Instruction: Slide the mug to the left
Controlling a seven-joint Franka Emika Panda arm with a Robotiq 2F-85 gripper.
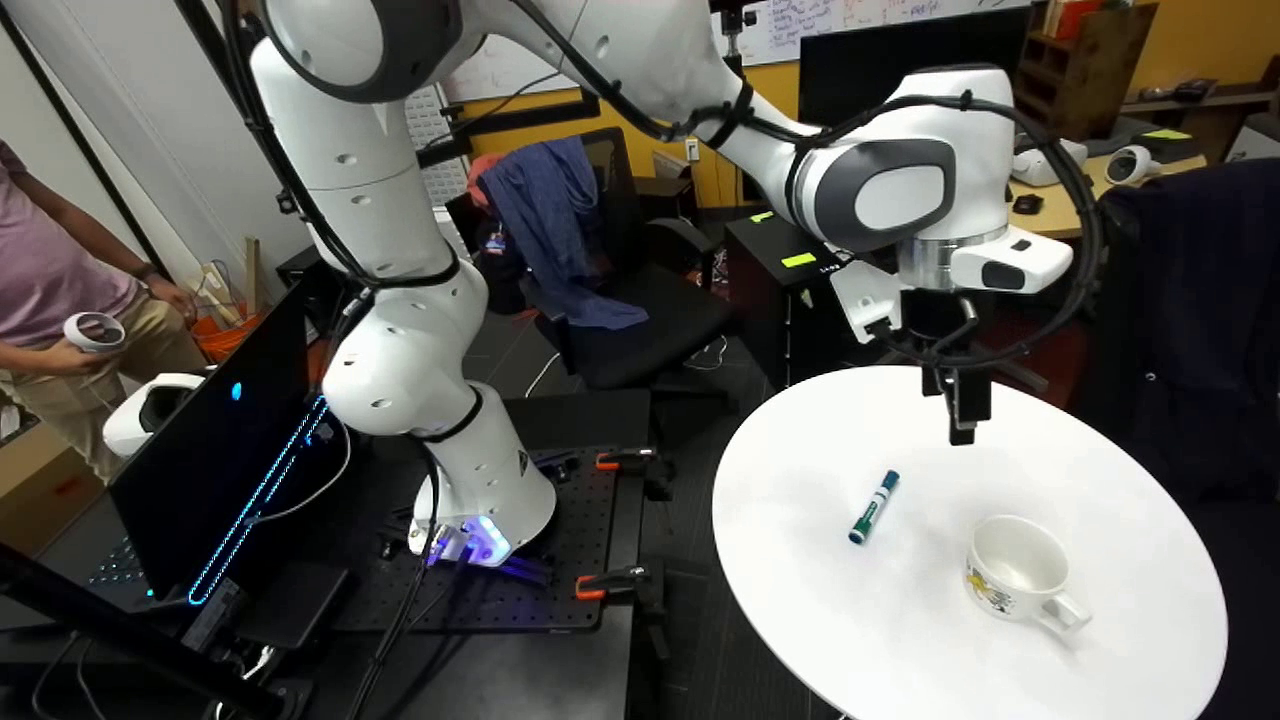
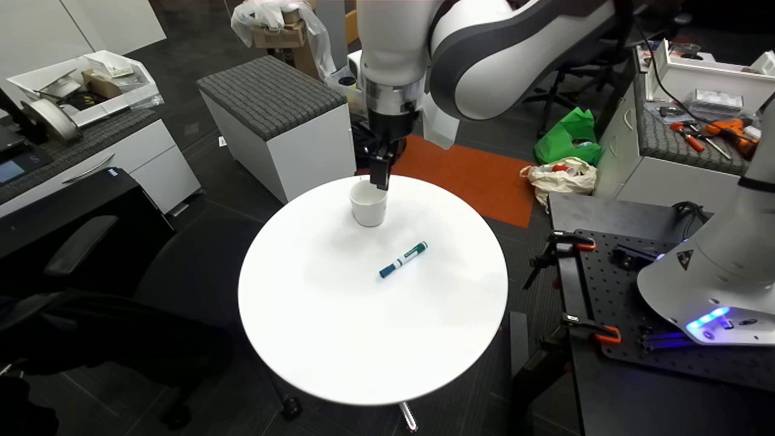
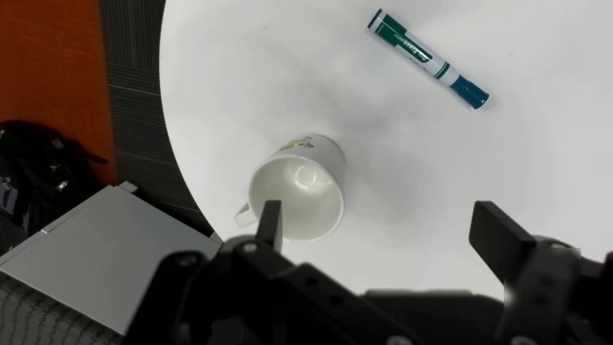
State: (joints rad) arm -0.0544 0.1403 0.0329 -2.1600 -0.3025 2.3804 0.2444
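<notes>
The mug (image 1: 1005, 575) is small and white with a printed picture on its side. It stands upright near the edge of the round white table (image 1: 800, 440). In an exterior view the mug (image 2: 367, 212) is partly overlapped by my gripper (image 2: 380, 175). In the wrist view the mug (image 3: 311, 196) opens toward the camera, its handle at the lower left, and the left finger overlaps its rim. My gripper (image 3: 376, 215) is open and empty, its fingers wide apart. In an exterior view the gripper (image 1: 960, 420) hangs above the table, apart from the mug.
A dark blue-green marker (image 1: 875, 507) lies on the table beside the mug; it also shows in the wrist view (image 3: 428, 60). The table's curved edge runs close to the mug. A cabinet (image 2: 272, 103) stands just past that edge. A dark chair (image 2: 181, 290) stands beside the table.
</notes>
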